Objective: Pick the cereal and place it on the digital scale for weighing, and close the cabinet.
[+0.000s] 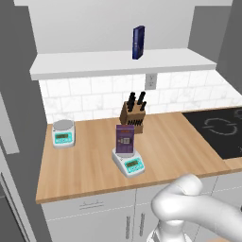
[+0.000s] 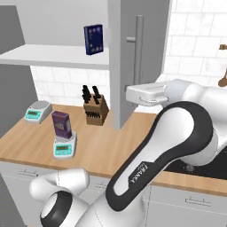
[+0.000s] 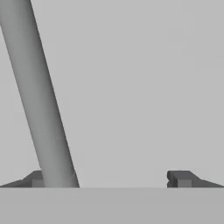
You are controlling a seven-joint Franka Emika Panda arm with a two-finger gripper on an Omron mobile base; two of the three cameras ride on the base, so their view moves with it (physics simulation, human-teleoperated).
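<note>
The cereal (image 1: 125, 140) stood upright on the round platter of the digital scale (image 1: 129, 163), which sat askew near the front edge of the wooden worktop (image 1: 175, 142). A second scale (image 1: 63, 133) rested farther back on the left, set square, and a knife block (image 1: 133, 114) stood behind the cereal near the tiled wall. Up on the white shelf (image 1: 94, 64) of the cabinet (image 2: 137, 53), a dark blue box (image 1: 138, 42) stood upright. The cabinet was open: in the right base view one grey door swung out toward the camera, its long silver bar handle (image 2: 138, 48) running vertically. The arm's hand reached in against that door, just below the handle. In the hand view the pincer (image 3: 109, 179) was spread wide, pinching nothing, its two dark fingertips (image 3: 180, 178) well apart in front of the flat grey door face, with the bar handle crossing at a slant over the left tip.
</note>
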